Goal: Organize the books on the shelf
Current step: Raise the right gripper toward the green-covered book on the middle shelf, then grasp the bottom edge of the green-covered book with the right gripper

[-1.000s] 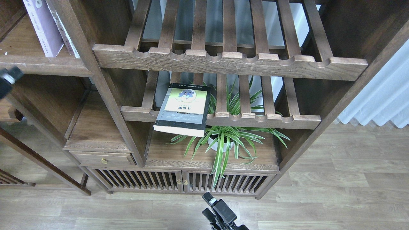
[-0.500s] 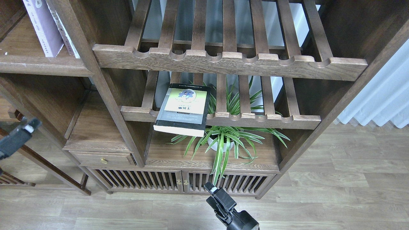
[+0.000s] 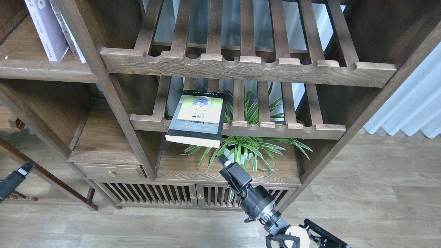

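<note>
The black-grey book with a yellow-green panel (image 3: 198, 117) lies flat on the lower slatted rack (image 3: 275, 129), its near end jutting past the front rail. The pale lavender-white book (image 3: 46, 29) stands on the solid dark-brown shelf (image 3: 44, 70) at the upper left, with another book's pale edge (image 3: 70, 38) beside it. The red book is out of view. My right gripper (image 3: 222, 160) points up just below the black-grey book's right corner, apart from it; its fingers cannot be told apart. My left gripper (image 3: 26, 168) is low at the left edge, empty, fingers not distinguishable.
A spider plant in a white pot (image 3: 241, 153) stands under the lower rack, right behind my right gripper. An upper slatted rack (image 3: 248, 65) overhangs. A small drawer (image 3: 110, 170) and slatted cabinet doors (image 3: 196, 196) lie below. Wood floor in front, curtain (image 3: 410, 106) at right.
My right arm has moved forward and slightly up toward the black-grey book. My left gripper has dropped from shelf height down to the lower left. The books have not moved.
</note>
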{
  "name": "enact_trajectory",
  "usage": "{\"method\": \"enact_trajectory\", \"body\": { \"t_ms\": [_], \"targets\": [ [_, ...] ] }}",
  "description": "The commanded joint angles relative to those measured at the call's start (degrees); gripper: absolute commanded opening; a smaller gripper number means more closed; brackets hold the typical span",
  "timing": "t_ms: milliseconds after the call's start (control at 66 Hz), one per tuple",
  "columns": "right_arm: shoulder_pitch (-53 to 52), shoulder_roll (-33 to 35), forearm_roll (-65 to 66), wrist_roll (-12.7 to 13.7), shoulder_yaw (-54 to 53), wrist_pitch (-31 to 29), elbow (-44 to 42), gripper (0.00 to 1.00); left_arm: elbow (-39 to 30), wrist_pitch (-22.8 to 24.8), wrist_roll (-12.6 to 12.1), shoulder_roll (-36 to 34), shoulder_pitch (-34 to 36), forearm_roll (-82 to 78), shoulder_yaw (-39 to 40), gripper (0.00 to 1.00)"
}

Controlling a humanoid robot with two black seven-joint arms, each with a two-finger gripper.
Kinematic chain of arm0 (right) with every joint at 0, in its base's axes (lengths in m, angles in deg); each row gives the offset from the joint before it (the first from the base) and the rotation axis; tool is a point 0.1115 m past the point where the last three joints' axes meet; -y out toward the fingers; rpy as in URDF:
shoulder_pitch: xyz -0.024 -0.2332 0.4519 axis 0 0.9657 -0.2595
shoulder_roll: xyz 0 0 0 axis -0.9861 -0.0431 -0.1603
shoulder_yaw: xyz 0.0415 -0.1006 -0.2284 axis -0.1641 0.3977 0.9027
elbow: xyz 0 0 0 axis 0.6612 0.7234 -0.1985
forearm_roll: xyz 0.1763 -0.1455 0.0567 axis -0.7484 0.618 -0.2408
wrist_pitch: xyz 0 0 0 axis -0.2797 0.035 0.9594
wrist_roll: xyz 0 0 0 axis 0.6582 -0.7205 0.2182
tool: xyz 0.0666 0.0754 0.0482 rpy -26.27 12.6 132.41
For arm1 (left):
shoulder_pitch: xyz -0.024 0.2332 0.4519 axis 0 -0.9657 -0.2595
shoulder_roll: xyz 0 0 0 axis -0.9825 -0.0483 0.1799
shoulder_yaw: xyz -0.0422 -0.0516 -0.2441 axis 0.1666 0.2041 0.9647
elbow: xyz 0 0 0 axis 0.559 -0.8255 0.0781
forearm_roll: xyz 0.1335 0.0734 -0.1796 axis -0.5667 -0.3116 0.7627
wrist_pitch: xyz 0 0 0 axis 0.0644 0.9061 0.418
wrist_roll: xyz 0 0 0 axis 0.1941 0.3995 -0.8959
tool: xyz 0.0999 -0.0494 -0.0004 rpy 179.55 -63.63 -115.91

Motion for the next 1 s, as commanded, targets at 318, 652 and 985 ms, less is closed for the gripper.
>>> {"method": "enact_trajectory", "body": {
  "t_ms": [318,652,985],
  "targets": [
    [-5.04,0.0,-0.04,-0.51,-1.48,0.0,-0.37,1.0,0.79,0.0,0.0,0.22,-0.18,0.76,0.09,0.99],
    [-7.59,0.0,-0.04,0.11,2.03,1.45,-0.81,1.0,2.02,0.0,-0.08,0.22,-0.18,0.85,0.44,0.99],
    [-8.47,0.0,-0.56,0.2,5.03,5.85,-2.04,1.0,2.11,0.0,-0.08,-0.05,-0.18,0.85,0.88,0.99]
  ]
}}
